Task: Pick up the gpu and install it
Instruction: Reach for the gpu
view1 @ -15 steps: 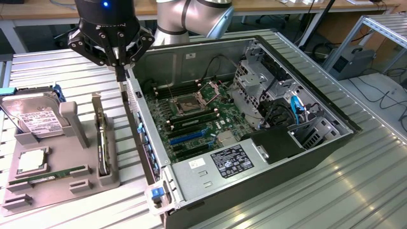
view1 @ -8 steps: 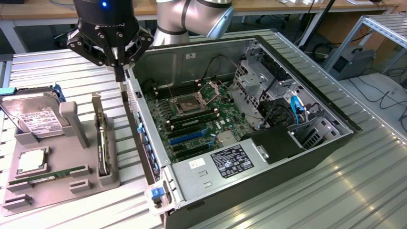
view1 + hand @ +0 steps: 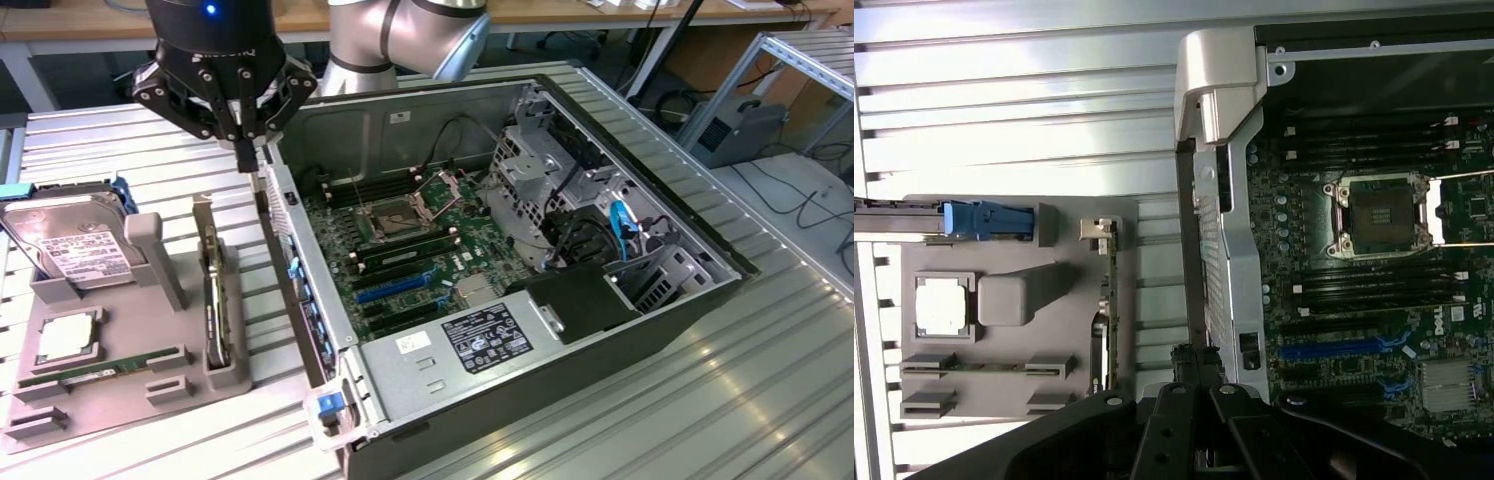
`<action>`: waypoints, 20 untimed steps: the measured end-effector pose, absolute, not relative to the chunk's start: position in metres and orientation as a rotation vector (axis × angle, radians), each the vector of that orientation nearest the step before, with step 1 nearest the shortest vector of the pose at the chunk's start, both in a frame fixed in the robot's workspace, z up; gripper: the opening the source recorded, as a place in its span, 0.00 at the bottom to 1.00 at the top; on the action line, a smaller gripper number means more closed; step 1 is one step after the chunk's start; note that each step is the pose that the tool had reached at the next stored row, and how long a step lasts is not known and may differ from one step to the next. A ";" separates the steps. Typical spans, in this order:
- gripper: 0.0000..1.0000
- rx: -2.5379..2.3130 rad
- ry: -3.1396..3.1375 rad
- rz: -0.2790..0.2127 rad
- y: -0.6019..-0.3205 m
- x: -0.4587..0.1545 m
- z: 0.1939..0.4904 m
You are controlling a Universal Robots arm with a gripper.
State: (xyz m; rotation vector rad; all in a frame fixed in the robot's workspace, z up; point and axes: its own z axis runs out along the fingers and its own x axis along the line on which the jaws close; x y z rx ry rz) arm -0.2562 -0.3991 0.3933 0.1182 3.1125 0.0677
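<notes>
I look down on a ribbed metal surface [image 3: 694,400] carrying a grey holder [image 3: 114,400]; its hard drive [image 3: 74,250] is cut off at the frame edge. The gpu [image 3: 210,290] stands on edge in that holder, below my claw [image 3: 247,160], which is pinched together and empty. Beyond the claw lies the open computer case [image 3: 387,125], its far depths shadowed, then desks and floor cables.

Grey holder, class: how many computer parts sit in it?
4: the hard drive at its far end, the processor chip in the middle, the green memory stick nearer the camera, the gpu on edge beside the case.
</notes>
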 end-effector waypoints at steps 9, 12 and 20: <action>0.11 0.118 3.112 0.068 -0.399 -0.260 0.393; 0.11 0.118 3.112 0.068 -0.399 -0.261 0.393; 0.11 0.118 3.113 0.068 -0.399 -0.264 0.393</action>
